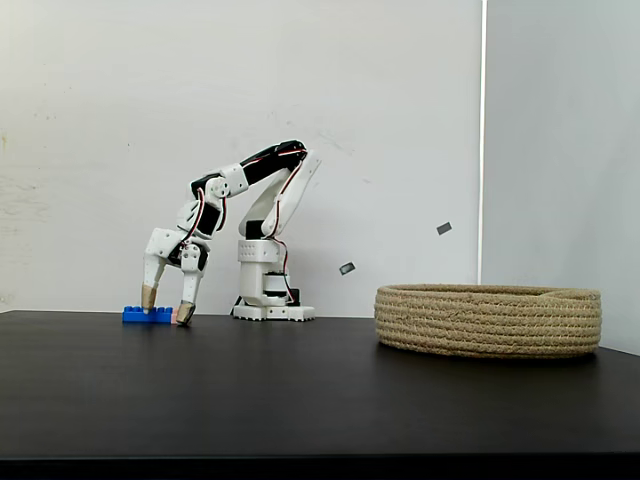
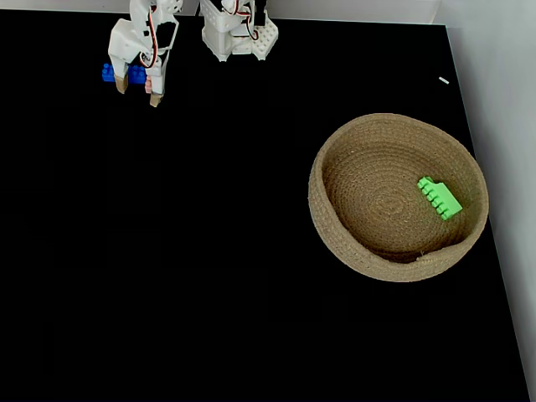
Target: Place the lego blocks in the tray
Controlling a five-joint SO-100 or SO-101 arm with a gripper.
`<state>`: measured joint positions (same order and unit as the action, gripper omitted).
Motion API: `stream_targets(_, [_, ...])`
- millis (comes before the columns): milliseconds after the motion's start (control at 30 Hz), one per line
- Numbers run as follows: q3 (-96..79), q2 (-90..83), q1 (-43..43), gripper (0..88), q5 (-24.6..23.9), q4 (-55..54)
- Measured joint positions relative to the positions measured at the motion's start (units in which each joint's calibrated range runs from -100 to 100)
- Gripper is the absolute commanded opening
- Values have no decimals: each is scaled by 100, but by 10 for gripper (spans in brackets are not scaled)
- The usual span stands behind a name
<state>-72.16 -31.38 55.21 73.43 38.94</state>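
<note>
done: green brick [image 2: 440,198] lies inside tray [image 2: 335,243]
left: blue brick [image 1: 146,314], pink brick [image 2: 148,83], well apart from tray (near arm base)
claw: gripper [image 1: 167,304] part open, straddling them, holding nothing

1. Between your gripper [image 1: 167,307] and the tray [image 1: 488,320] the black table [image 2: 209,251] lay bare; nothing stood in that stretch.
2. The tray's coiled wall rose above the tabletop in a fixed view; its mouth lay open from above, with a green brick [image 2: 440,198] toward its right side and bare floor left of it.
3. The blue brick [image 1: 147,314] and pink brick [image 2: 148,84] crowded the parted fingers; the arm's base [image 2: 239,38] stood just right of them.
</note>
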Motion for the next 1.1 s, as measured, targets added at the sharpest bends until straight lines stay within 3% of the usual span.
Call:
stream_targets(333, [0,-59,-90,210,-83,-8])
stream_targets(1100, [97,-611,155,195,308,885])
